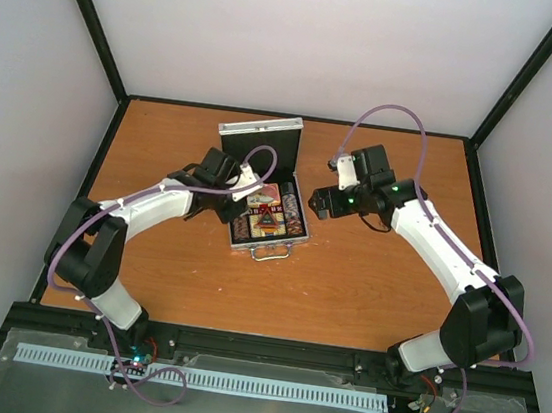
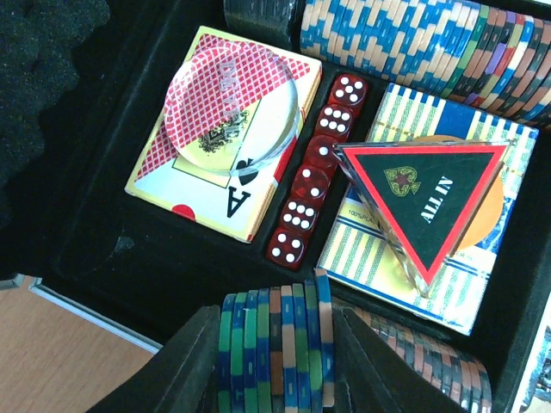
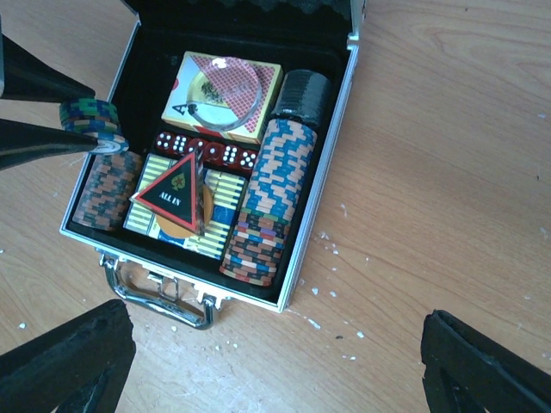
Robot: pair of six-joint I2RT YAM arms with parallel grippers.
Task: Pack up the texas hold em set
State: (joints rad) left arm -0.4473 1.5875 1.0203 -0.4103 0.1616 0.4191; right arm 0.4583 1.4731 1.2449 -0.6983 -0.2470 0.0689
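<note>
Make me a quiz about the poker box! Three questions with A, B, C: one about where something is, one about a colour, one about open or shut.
1. The case is: A shut, B open, C locked.
2. The dice are: A green, B red, C white.
3. The clear disc lies: A on the red-backed cards, B outside the case, C under the dice.
Answers: 1 B, its lid stands up. 2 B, they are see-through red. 3 A, the red pattern shows through it.
</note>
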